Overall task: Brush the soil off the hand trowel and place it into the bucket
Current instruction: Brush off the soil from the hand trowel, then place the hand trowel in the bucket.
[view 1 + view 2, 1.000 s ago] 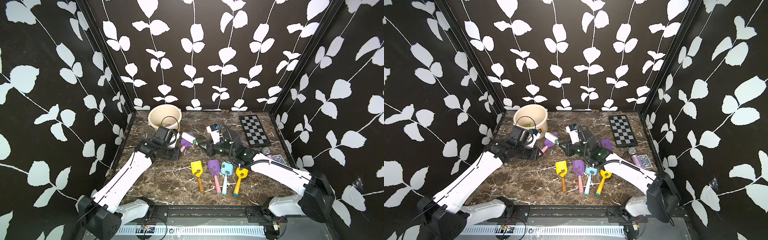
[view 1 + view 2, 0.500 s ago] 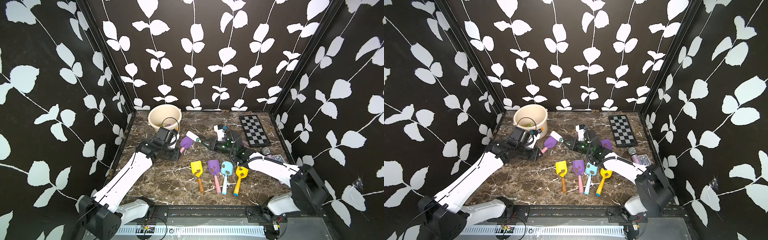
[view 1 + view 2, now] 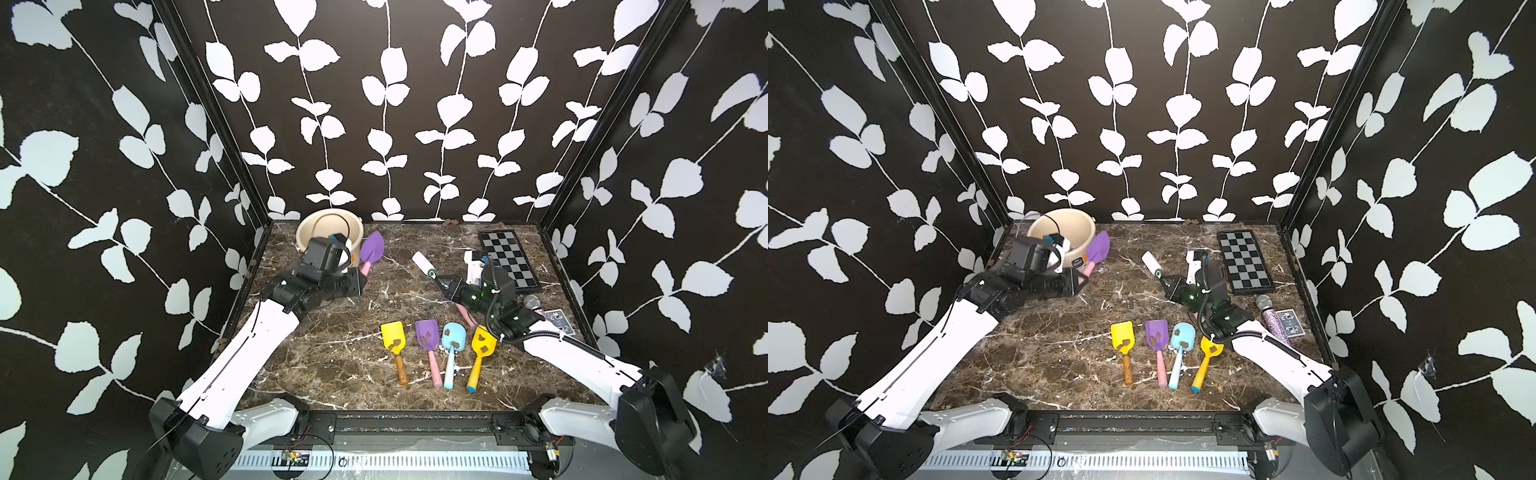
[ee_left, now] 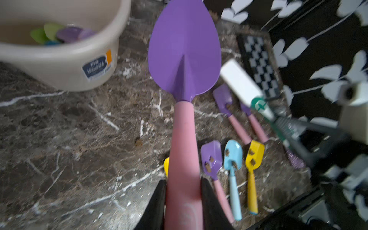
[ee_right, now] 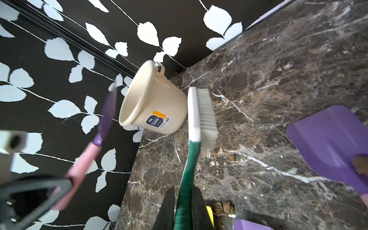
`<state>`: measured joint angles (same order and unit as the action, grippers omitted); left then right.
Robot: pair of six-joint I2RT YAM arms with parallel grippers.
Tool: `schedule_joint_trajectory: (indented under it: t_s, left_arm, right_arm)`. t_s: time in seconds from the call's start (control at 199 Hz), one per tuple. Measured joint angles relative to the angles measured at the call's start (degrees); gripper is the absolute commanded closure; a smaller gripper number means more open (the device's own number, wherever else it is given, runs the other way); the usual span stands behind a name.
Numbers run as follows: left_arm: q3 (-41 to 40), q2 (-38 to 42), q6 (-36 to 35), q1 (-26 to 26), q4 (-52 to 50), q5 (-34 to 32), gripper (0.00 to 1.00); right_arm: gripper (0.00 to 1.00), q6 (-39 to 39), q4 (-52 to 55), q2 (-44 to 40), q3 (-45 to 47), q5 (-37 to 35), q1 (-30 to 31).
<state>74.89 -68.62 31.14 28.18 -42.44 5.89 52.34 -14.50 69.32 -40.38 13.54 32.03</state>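
Carrying purple trowel (image 4: 184,55), blade looks clean, left claw (image 4: 183,191) clenched on pink handle (image 4: 183,149), just beside bucket (image 4: 59,65). Right claw (image 5: 184,201) grips brush (image 5: 201,111). Next: lift above bucket, let go.

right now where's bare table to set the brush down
Bare marble front-left, between the left arm and the square yellow trowel; the back strip between the held purple trowel and the checkerboard. Crowded: the trowel row and the right edge by the microphone.
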Motion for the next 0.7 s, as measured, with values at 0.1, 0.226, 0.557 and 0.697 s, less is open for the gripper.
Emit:
schedule_joint_trajectory:
  t_s: [0.1, 0.226, 0.557, 0.697]
  left_arm:
    - [5.2, -3.2, 5.7, -1.7, 2.3, -1.2, 1.00]
    - [8.5, -6.7, 15.1, -5.2, 3.7, -1.6, 1.00]
    - [13.9, -17.8, 38.9, -12.3, 2.1, -0.4, 1.00]
    - [18.3, -23.0, 45.5, -13.6, -0.3, -0.2, 1.00]
  right_arm:
    - [1.00, 0.1, 0.6, -0.1, 1.3, -0.5, 0.0]
    - [1.00, 0.2, 1.6, -0.6, 1.9, -1.0, 0.0]
    - [1.00, -0.6, 2.5, -1.4, 1.9, -1.4, 0.0]
    - [1.00, -1.2, 3.1, -1.4, 1.9, -1.6, 0.0]
